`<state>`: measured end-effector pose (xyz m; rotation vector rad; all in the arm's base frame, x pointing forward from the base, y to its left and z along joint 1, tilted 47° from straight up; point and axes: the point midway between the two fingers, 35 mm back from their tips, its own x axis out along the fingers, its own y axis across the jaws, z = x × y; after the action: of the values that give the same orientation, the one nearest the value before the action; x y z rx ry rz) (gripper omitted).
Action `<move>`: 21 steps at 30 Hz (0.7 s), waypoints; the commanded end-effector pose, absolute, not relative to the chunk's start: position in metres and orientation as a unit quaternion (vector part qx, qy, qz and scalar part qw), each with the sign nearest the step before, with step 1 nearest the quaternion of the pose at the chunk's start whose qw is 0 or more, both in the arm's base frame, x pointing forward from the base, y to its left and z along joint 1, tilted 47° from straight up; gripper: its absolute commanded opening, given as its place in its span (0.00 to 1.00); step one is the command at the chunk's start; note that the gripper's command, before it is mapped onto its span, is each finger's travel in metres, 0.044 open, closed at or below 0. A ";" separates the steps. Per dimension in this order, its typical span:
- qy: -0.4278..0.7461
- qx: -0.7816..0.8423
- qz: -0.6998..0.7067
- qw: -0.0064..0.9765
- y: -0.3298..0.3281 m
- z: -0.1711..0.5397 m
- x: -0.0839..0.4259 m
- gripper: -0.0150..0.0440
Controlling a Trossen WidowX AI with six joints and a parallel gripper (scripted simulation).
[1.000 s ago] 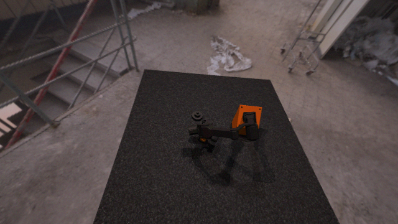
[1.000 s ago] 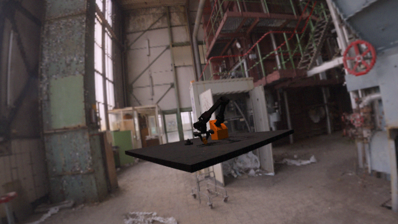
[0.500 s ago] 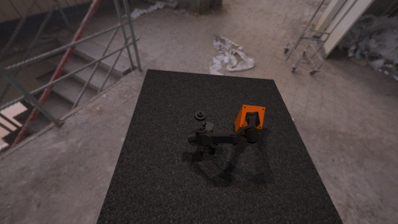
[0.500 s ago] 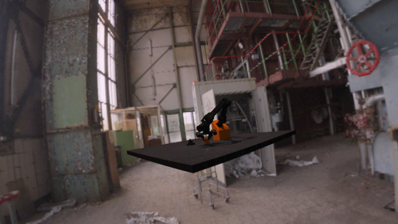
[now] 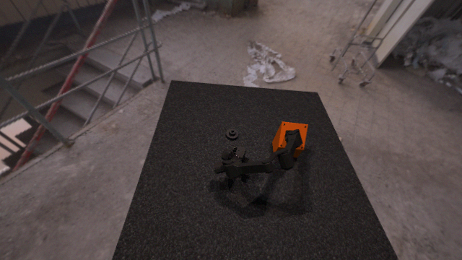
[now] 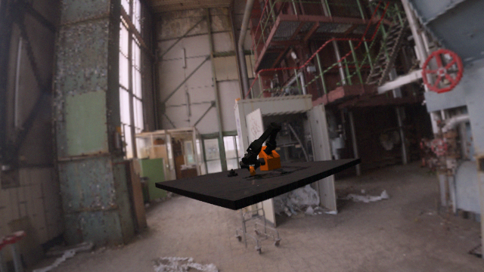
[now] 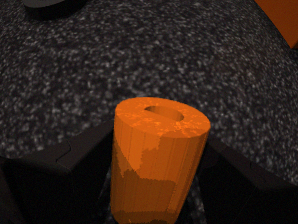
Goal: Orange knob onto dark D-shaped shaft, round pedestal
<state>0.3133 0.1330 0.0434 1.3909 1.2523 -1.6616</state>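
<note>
Knob (image 6: 252,171) (image 7: 159,160) in claw (image 6: 252,166) (image 7: 157,135), pedestal (image 5: 232,134) (image 6: 232,173) (image 7: 52,7) near, on tabletop (image 5: 188,108) (image 6: 234,193) (image 7: 240,65).

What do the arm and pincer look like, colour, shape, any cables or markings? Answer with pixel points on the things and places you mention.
The arm (image 5: 251,167) (image 6: 261,143) is matte black, with slim angular links and chunkier joints. The pincer (image 7: 157,135) is black too, with two broad, blocky sides; a thin curved seam shows on the left one in the wrist view. I can't make out any cables or lettering; the black is too dark to be sure.
</note>
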 end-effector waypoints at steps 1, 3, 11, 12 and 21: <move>0.465 0.514 -0.643 0.325 0.135 0.046 0.316 0.56; 0.461 0.505 -0.650 0.332 0.136 0.048 0.316 0.56; 0.442 0.468 -0.677 0.356 0.141 0.052 0.319 0.56; 0.440 0.464 -0.680 0.359 0.142 0.053 0.320 0.56; 0.418 0.422 -0.707 0.385 0.148 0.057 0.323 0.56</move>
<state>0.3215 0.1458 0.0549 1.0986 1.0875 -1.7898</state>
